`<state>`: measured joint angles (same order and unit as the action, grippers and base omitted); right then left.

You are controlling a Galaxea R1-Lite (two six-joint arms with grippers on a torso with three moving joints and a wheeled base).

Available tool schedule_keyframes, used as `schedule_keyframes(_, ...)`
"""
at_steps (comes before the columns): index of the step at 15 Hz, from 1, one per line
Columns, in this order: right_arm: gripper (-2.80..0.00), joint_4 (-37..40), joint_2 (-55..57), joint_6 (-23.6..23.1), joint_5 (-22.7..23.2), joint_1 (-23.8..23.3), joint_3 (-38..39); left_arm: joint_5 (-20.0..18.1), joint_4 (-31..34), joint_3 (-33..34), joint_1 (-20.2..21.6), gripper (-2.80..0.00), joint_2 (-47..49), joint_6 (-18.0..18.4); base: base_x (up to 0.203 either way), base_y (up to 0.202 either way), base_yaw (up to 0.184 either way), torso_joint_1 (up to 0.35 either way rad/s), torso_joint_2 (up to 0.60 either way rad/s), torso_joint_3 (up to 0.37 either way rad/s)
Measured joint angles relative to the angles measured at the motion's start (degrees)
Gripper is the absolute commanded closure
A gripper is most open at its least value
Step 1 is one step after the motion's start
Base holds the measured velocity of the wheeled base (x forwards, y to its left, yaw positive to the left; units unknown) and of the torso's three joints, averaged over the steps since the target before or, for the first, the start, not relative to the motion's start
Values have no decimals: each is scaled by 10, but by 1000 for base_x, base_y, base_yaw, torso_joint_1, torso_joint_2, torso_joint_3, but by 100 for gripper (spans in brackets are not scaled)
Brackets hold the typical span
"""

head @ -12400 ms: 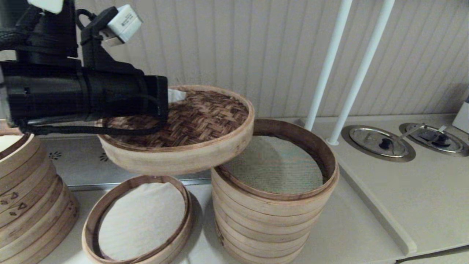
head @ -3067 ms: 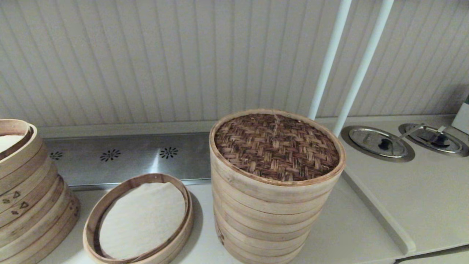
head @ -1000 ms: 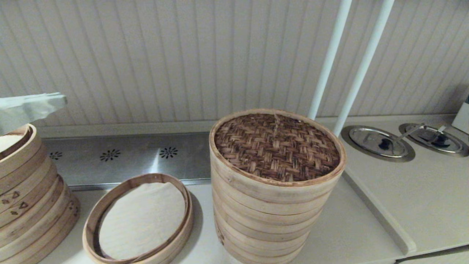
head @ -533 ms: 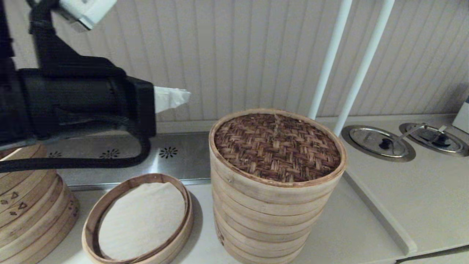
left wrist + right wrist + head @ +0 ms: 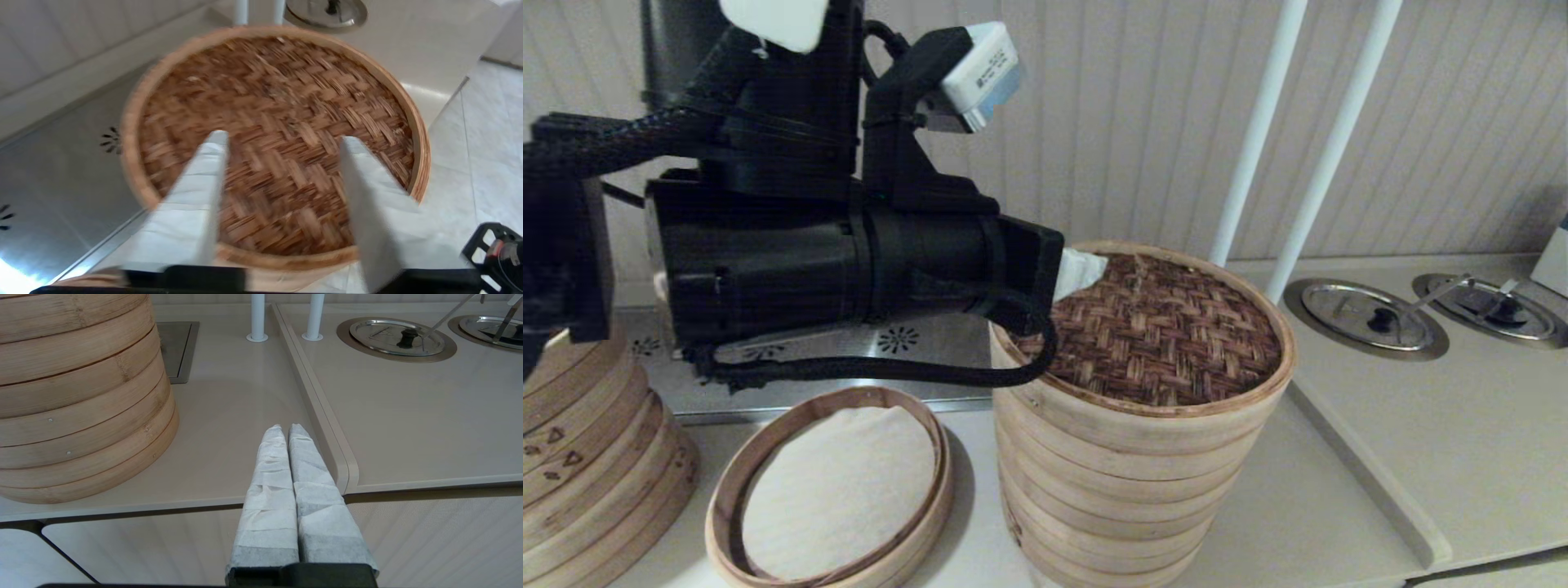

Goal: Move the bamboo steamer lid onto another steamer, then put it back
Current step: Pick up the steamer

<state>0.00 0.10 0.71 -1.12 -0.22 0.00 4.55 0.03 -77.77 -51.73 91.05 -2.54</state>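
The bamboo steamer lid [image 5: 1168, 335], dark woven top with a pale rim, sits on the tall stack of pale steamer tiers [image 5: 1111, 498] at the centre. My left gripper [image 5: 1082, 273] reaches in from the left and hovers over the lid's near-left rim. In the left wrist view the lid [image 5: 286, 134] fills the picture, and the left gripper [image 5: 282, 141] is open, its white-wrapped fingers [image 5: 196, 196] spread wide above the weave and holding nothing. My right gripper [image 5: 286, 430] is shut and empty, parked low at the counter's front edge, right of the stack [image 5: 77, 396].
A low ring tray with white cloth [image 5: 833, 490] lies left of the stack. A stack with triangle marks [image 5: 588, 474] stands at far left. Two white poles [image 5: 1282, 147] rise behind the stack. Metal lids [image 5: 1368, 318] are set into the raised counter at right.
The left arm has swung in from the far left toward the stack, and its open fingers now reach over the lid's rim. The lid and stack have not moved.
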Motion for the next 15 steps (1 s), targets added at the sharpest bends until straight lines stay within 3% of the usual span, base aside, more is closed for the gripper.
schedule_keyframes(5, 0, 0, 0, 0, 0, 0, 0, 11, -6, -47, -28, -280, 59, -10, 0, 0, 0, 0, 0, 0)
schedule_keyframes(7, 0, 0, 0, 0, 0, 0, 0, 31, -7, -65, -35, -280, 82, -12, 0, 0, 0, 0, 0, 0)
schedule_keyframes(15, 0, 0, 0, 0, 0, 0, 0, 56, -7, -120, -39, -280, 162, -37, 0, 0, 0, 0, 0, 0)
